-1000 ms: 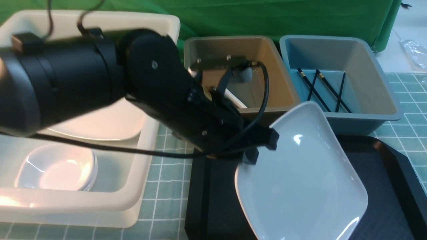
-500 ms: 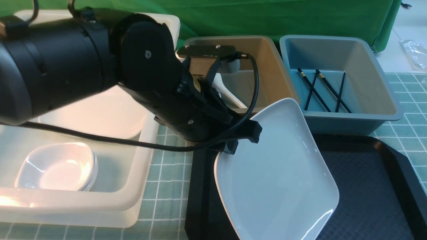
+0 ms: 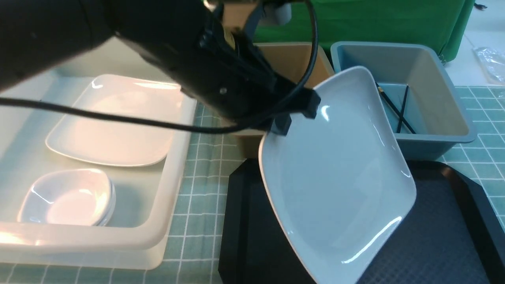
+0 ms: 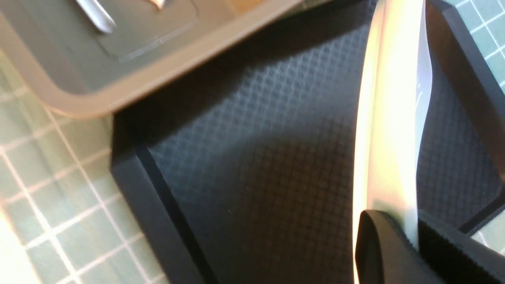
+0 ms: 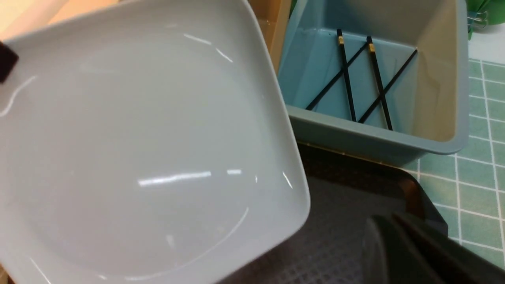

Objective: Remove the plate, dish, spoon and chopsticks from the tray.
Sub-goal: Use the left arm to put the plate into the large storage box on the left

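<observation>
My left gripper (image 3: pixel 296 116) is shut on the rim of the large white plate (image 3: pixel 335 177), which hangs steeply tilted above the black tray (image 3: pixel 446 221). In the left wrist view the plate (image 4: pixel 394 118) shows edge-on, pinched between the jaws of the gripper (image 4: pixel 410 232). The black chopsticks (image 3: pixel 399 112) lie crossed in the blue tub (image 3: pixel 434 67), also in the right wrist view (image 5: pixel 355 79). A white spoon handle (image 4: pixel 94 17) shows in the brown tub (image 4: pixel 158 71). Small deep white dishes (image 3: pixel 67 197) sit stacked in the white tub (image 3: pixel 173 165). My right gripper (image 5: pixel 388 225) is shut and empty over the tray's corner.
Another large white plate (image 3: pixel 110 122) lies in the white tub at the left. The brown tub (image 3: pixel 292 59) stands behind the tray, partly hidden by my left arm. Green gridded mat (image 3: pixel 197 205) lies between white tub and tray.
My left arm has risen with the plate, carrying it higher above the tray; the plate's far edge now covers part of the blue tub and the arm hides most of the brown tub.
</observation>
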{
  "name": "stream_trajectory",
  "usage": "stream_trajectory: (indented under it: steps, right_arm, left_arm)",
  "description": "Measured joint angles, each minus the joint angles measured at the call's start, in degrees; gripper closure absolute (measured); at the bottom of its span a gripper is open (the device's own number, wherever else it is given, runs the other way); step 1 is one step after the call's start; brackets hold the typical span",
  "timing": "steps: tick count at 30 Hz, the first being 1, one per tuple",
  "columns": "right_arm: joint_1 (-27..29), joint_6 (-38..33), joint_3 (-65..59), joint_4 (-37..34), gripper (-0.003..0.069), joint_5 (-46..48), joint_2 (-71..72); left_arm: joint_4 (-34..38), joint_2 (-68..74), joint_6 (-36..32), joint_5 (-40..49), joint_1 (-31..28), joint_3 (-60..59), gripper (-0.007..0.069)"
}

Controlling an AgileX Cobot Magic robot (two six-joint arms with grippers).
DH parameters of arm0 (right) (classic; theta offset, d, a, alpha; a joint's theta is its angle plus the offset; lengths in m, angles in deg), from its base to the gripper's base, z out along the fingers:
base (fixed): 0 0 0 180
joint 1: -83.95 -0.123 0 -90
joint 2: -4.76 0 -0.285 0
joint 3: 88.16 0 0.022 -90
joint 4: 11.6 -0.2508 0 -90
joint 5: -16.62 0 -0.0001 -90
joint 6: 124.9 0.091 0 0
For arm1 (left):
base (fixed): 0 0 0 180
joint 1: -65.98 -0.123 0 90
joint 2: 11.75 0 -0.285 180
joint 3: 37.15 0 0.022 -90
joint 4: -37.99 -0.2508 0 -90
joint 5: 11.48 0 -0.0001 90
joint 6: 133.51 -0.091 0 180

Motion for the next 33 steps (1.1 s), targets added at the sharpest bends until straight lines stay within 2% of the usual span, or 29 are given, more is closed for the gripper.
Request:
stream_trajectory:
  steps: [3, 6, 12, 14, 15, 16, 18, 19, 21, 23, 24, 27, 33]
  right_arm:
    - [0.00, 0.00, 0.00, 0.00, 0.0613, 0.00, 0.00]
    - [0.00, 0.00, 0.00, 0.00, 0.0608, 0.00, 0.00]
    - [0.00, 0.00, 0.00, 0.00, 0.0606, 0.00, 0.00]
    - [0.00, 0.00, 0.00, 0.00, 0.0606, 0.00, 0.00]
    - [0.00, 0.00, 0.00, 0.00, 0.0606, 0.00, 0.00]
    - [0.00, 0.00, 0.00, 0.00, 0.0606, 0.00, 0.00]
    - [0.00, 0.00, 0.00, 0.00, 0.0603, 0.00, 0.00]
    - [0.00, 0.00, 0.00, 0.00, 0.0603, 0.00, 0.00]
    - [0.00, 0.00, 0.00, 0.00, 0.0603, 0.00, 0.00]
    - [0.00, 0.00, 0.00, 0.00, 0.0603, 0.00, 0.00]
    - [0.00, 0.00, 0.00, 0.00, 0.0603, 0.00, 0.00]
    - [0.00, 0.00, 0.00, 0.00, 0.0603, -0.05, 0.00]
    - [0.00, 0.00, 0.00, 0.00, 0.0599, -0.19, 0.00]
  left_arm:
    - [-0.97, 0.00, 0.00, 1.23, -1.06, 1.92, 0.0596]
    - [-0.67, 0.00, 0.00, 2.68, -5.89, 5.99, 0.0596]
    - [3.92, -0.22, -2.86, 4.26, -19.61, 12.01, 0.0596]
    - [5.54, -0.49, -3.93, 4.38, -26.96, 13.69, 0.0596]
    - [5.78, -0.55, -4.01, 4.31, -27.59, 13.95, 0.0596]
    - [6.89, -0.77, -4.81, 4.24, -34.33, 14.82, 0.0596]
    - [8.48, -0.95, -5.73, 3.93, -41.26, 14.95, 0.0596]
    - [8.63, -0.94, -5.91, 3.93, -41.94, 14.95, 0.0596]
    - [10.89, -0.75, -7.52, 3.89, -49.13, 14.95, 0.0596]
    - [12.40, -0.49, -9.29, 3.88, -53.53, 14.95, 0.0596]
    - [13.50, 0.09, -12.20, 3.68, -56.63, 14.95, 0.0596]
    - [14.68, 2.54, -15.44, 4.14, -60.60, 15.08, 0.0596]
    - [16.51, 10.23, -16.98, 6.75, -61.06, 15.14, 0.0595]
